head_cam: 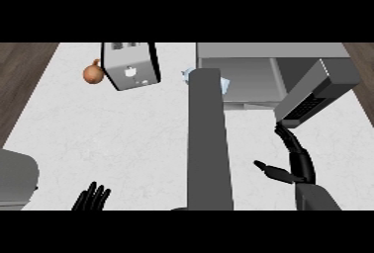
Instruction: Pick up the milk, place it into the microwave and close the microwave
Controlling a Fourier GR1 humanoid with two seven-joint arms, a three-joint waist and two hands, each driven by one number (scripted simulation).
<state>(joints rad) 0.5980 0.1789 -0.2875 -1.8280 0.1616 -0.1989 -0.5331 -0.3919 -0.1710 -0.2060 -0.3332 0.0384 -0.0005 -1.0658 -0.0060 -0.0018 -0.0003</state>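
Note:
The microwave (270, 50) stands at the back right, its cavity open toward me. A long grey slab (208, 143), apparently its open door, runs from its left front corner down to the view's lower edge. The milk (223, 84) shows only as pale blue-white bits on either side of the slab's top end, at the cavity's left front; I cannot tell whether it is inside. A grey panel with a keypad (315, 91) juts out at an angle at the microwave's right front. My right hand (296, 165) is open, fingers straight, fingertips at that panel's lower end. My left hand (91, 198) rests open at the lower left.
A silver toaster (131, 65) stands at the back left with a brown onion-like thing (92, 73) beside it. A rounded grey object (16, 180) sits at the left edge. Dark wood floor borders the white counter (110, 133) at both sides.

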